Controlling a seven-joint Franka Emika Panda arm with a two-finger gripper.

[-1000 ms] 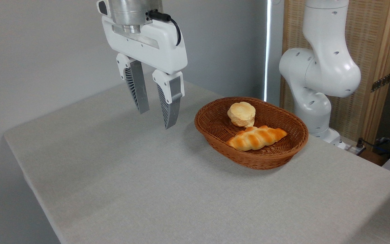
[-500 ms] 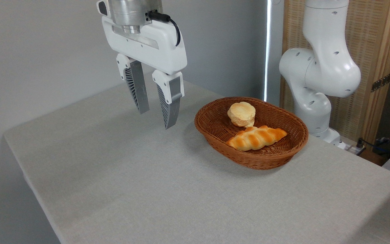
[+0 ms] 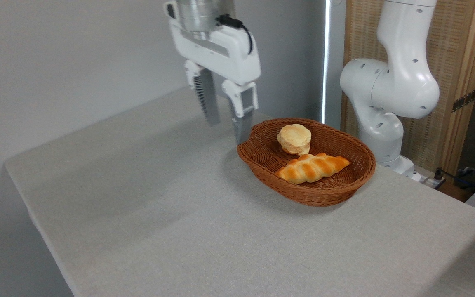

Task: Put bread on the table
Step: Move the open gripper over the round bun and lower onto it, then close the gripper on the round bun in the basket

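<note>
The bread (image 3: 294, 138), a small round pale-golden bun with flaky sides, sits upright in the far part of a brown wicker basket (image 3: 340, 187). My gripper (image 3: 227, 132) hangs open and empty above the table (image 3: 159, 214), just left of the basket's left rim and apart from the bun. Its two grey ribbed fingers (image 3: 241, 113) point down with a clear gap between them.
A long orange-brown braided loaf (image 3: 312, 167) lies in the basket in front of the bun. The arm's white base (image 3: 386, 107) stands behind the basket at the right. A wooden screen and cables are at the far right.
My gripper has moved to the right and away from the camera, from over the middle of the table to the basket's left rim. It stays open. The breads have not moved.
</note>
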